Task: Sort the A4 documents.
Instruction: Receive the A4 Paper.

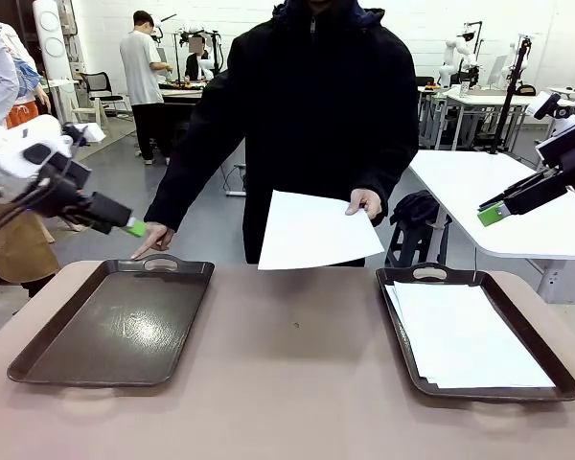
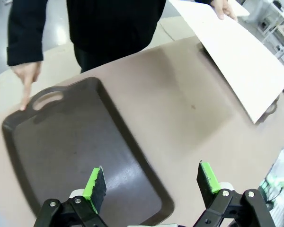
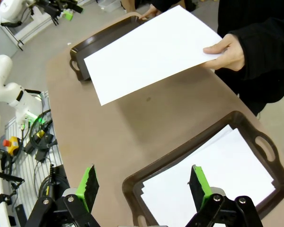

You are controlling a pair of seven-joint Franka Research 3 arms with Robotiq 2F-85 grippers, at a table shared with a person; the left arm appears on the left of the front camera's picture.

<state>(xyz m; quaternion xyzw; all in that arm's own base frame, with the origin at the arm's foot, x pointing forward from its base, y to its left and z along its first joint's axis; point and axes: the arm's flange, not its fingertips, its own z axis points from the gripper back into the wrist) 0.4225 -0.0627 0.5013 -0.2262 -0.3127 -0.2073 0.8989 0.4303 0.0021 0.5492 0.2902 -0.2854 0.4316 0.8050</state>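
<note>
Left hand (image 2: 151,184): spread wide, nothing held, raised over the bare tray (image 1: 115,326). Right hand (image 3: 143,187): spread wide, nothing held, above the stacked sheets (image 1: 465,335) in the second tray (image 1: 489,391). 1 sheet (image 1: 311,232) is held over the desk (image 1: 297,383) by the person's hand (image 1: 366,201).

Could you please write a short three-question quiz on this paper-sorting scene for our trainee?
1. True or false: the left tray holds a stack of paper.
2. What is the person's hand holding over the table? A) a single sheet B) a tray C) a pen
3. Fill in: the stacked sheets lie in the ___ tray.

Key:
1. False; it is bare.
2. A, the single sheet.
3. Right.
</note>
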